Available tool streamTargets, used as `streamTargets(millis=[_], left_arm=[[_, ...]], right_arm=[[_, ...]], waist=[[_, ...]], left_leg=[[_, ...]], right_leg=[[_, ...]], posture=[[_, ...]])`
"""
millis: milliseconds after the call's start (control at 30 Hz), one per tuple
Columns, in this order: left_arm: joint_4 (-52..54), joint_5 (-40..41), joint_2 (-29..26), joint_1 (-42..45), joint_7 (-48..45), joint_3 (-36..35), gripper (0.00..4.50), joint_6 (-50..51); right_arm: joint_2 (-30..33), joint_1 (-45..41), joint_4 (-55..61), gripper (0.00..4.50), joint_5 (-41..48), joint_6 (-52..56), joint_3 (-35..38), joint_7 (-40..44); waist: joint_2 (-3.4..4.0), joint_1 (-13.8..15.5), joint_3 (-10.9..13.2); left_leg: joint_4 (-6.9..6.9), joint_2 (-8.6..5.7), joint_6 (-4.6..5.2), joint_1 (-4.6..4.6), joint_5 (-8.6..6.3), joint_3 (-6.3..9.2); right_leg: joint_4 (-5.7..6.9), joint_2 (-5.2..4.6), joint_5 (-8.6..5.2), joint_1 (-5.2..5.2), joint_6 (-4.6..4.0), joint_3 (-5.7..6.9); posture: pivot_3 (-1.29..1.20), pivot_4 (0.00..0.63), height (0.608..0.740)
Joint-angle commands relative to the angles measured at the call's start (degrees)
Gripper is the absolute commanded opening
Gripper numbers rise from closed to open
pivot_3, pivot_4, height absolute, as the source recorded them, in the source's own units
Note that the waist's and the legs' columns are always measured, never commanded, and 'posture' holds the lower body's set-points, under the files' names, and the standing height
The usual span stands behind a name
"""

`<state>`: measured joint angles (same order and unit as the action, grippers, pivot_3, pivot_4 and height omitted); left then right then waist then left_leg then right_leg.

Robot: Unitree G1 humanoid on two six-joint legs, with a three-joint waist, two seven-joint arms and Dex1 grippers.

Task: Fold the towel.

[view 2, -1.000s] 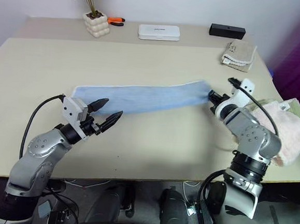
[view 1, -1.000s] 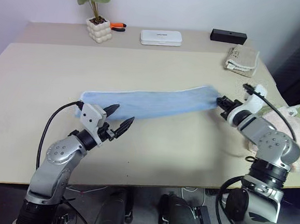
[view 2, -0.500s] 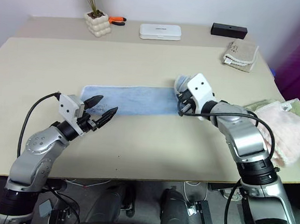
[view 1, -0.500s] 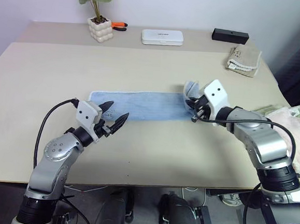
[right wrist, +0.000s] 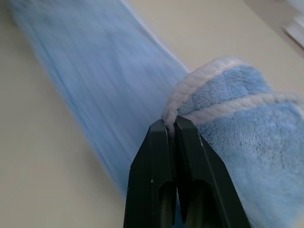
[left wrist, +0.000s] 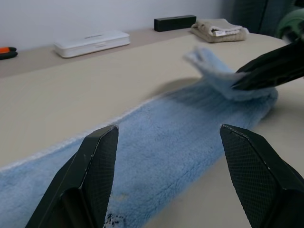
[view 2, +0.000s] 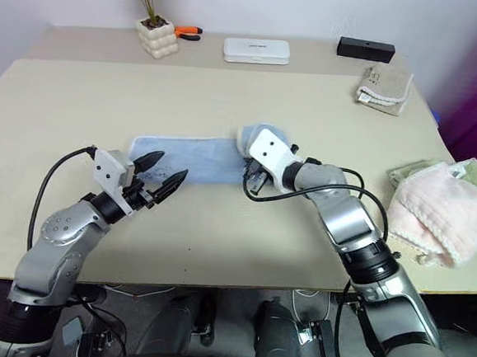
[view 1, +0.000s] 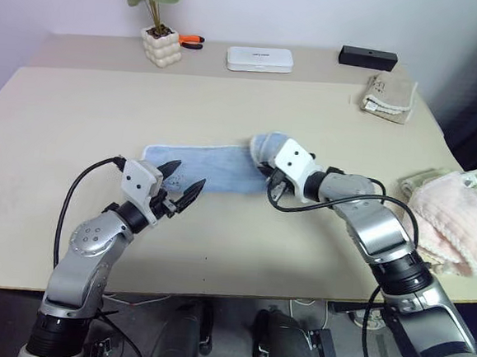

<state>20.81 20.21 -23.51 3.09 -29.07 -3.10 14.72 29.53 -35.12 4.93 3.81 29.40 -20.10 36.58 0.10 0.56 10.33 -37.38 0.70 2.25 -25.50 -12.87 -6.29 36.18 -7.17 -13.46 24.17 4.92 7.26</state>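
Folding is under way: the right gripper (right wrist: 171, 124) has its two black fingers pressed together on the pale trimmed end of the light blue terry towel (view 1: 202, 163), and that end is lifted and curled back over the strip, so the towel doubles on itself about midway along the beige counter (view 1: 252, 105). The rest of the towel lies flat on the counter as a long narrow band, its far end resting just in front of the left gripper (view 1: 183, 184), whose fingers stand wide apart and empty, hovering low above the cloth near the small dark printed mark without touching it, as far as can be told. Judging by this, the step in hand is carrying the held end part of the way over, onto the middle of the strip. The next move seems to call for laying the pinched edge down about where it is, well short of the end by the left gripper, and parting the fingers there. The left gripper could pin the flat end so the band does not drag along.
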Motion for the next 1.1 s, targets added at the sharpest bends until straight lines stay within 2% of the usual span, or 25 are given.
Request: streamTargets(millis=[33,133,333,467,533,633,800,1100], left_arm=[[2.3,-0.1,-0.2,0.5,0.3,-0.6,3.45,0.0],[2.6,-0.1,-0.2,0.3,0.6,-0.5,3.45,0.2],[3.6,0.1,-0.4,-0.6,1.3,-1.1,3.45,0.8],[4.4,0.5,-0.7,-1.6,1.4,-2.0,3.45,1.3],[4.4,0.7,-0.8,-1.7,1.4,-2.4,3.45,1.4],[3.9,0.8,-0.6,-1.1,1.6,-2.6,3.45,1.5],[3.4,0.6,0.2,-0.5,2.1,-2.2,3.45,1.4],[5.1,0.5,0.7,-2.6,3.8,-3.2,3.45,1.3]], right_arm=[[-1.5,-1.1,-0.3,0.03,-0.1,-0.3,0.9,1.3],[-2.2,-1.0,-1.2,0.92,-0.5,-0.4,1.3,1.7],[-2.8,0.1,3.3,3.87,6.6,-0.1,8.0,5.2],[-3.7,0.5,5.3,3.87,13.8,3.6,14.9,5.9],[-4.3,-0.5,3.3,3.87,14.7,5.1,17.5,4.0],[-6.0,-2.1,-3.8,3.05,12.6,3.6,18.9,-0.2],[-9.0,-1.8,-12.9,0.57,5.7,-4.9,13.8,-3.1],[-11.0,2.0,-19.2,0.57,0.3,-9.8,8.8,-3.1]], waist=[[-0.01,0.1,0.0],[-0.01,0.1,0.0],[-0.01,0.0,0.0],[-0.01,0.1,0.0],[-0.01,0.1,0.0],[-0.02,0.0,0.0],[-0.01,-0.3,0.0],[-0.01,-0.4,0.0]], left_leg=[[-0.02,-0.01,0.0,-0.01,0.0,0.0],[-0.02,-0.01,0.01,0.0,-0.01,-0.01],[-0.01,0.0,0.02,0.0,-0.02,-0.01],[-0.01,0.0,0.2,0.0,-0.12,0.0],[-0.01,0.01,0.23,0.02,-0.14,0.0],[-0.01,0.01,0.23,0.02,-0.15,0.0],[0.04,0.01,-0.03,0.02,0.01,-0.04],[0.03,0.01,-0.05,0.02,0.02,-0.06]], right_leg=[[-0.01,0.0,0.0,-0.01,0.0,0.0],[-0.01,-0.01,0.0,-0.01,0.0,0.0],[0.0,0.0,0.0,0.0,0.0,0.0],[0.0,-0.01,0.0,-0.01,0.0,0.0],[0.0,-0.01,0.01,-0.02,-0.01,0.0],[0.0,0.0,0.02,-0.01,-0.03,0.0],[0.02,0.02,0.02,0.03,-0.03,0.0],[0.02,0.02,0.02,0.02,-0.03,-0.03]], posture=[[0.0,0.15,0.733],[0.0,0.15,0.733],[0.0,0.15,0.733],[0.0,0.15,0.733],[0.0,0.15,0.733],[0.0,0.15,0.733],[0.0,0.15,0.733],[0.0,0.15,0.733]])
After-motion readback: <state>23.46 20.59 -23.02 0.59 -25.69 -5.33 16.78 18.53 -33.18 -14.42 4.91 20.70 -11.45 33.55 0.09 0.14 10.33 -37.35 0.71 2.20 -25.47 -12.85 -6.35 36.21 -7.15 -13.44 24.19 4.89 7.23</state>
